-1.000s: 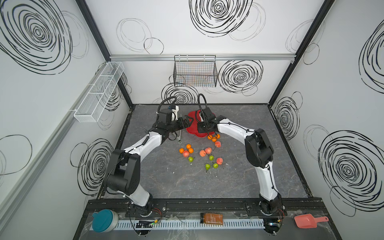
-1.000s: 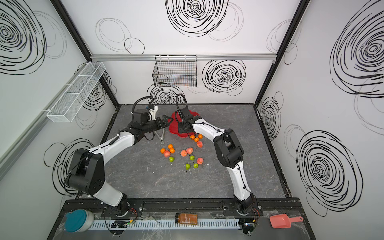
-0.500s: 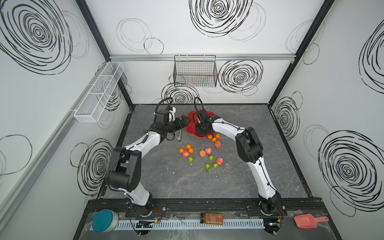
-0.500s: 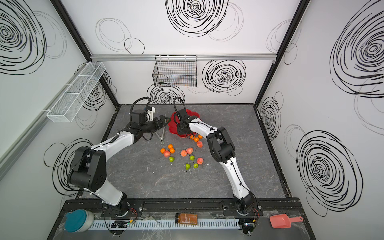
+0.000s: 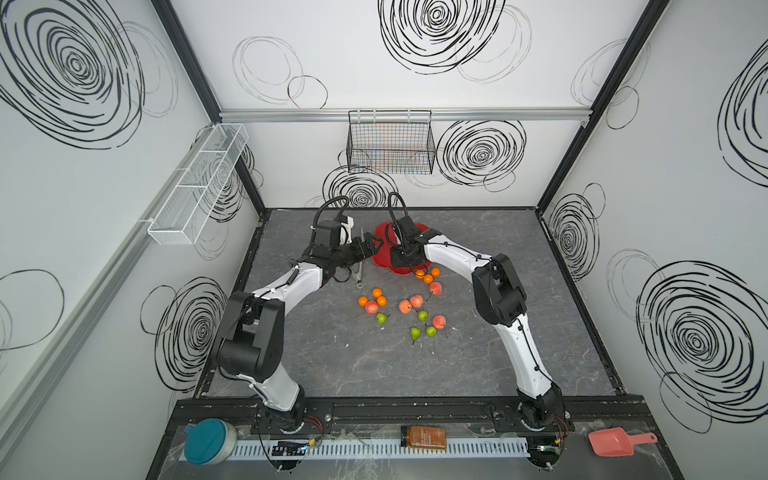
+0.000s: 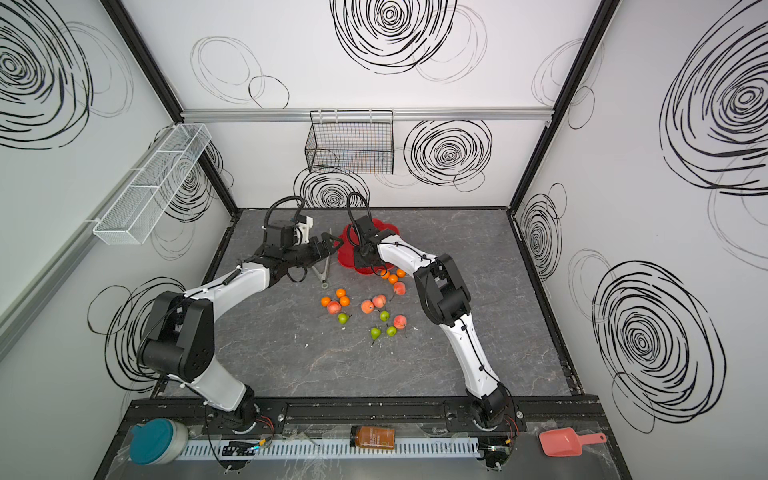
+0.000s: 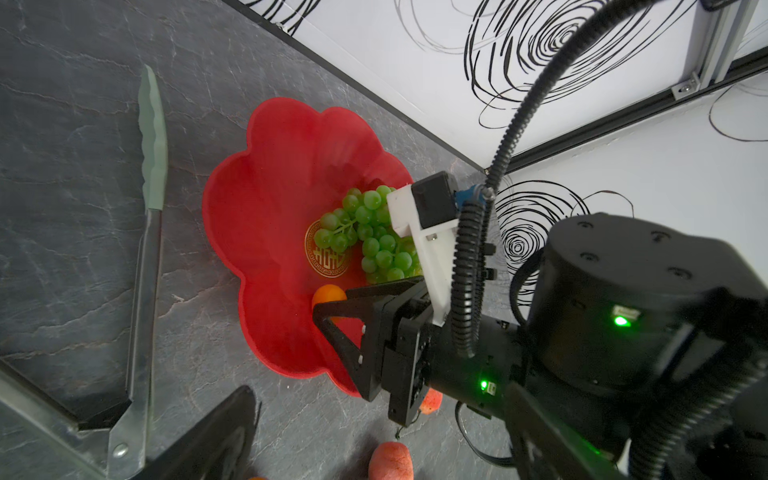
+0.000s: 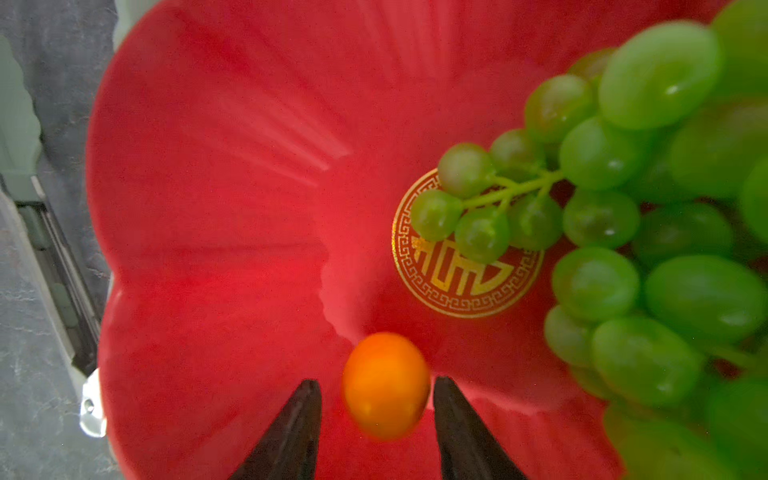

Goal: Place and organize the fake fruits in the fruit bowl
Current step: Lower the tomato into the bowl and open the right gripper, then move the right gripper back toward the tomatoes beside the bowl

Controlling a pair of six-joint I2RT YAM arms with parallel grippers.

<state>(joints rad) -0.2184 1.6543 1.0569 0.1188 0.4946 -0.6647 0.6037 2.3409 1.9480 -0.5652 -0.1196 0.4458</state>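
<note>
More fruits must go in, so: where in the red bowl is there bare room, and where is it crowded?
Bare: the fruit bowl petals facing the tongs, from the gold mark to the rim. Crowded: the opposite side, under the grapes, and around the tangerine.

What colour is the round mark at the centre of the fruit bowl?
The mark is gold; clearest in the right wrist view.

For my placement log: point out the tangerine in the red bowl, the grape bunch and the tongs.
tangerine (image 8: 384,384), right wrist view, middle of its orange skin.
bunch of green grapes (image 7: 376,239), left wrist view, a grape near the bunch's middle.
tongs (image 7: 146,270), left wrist view, metal arm below the green tip.
</note>
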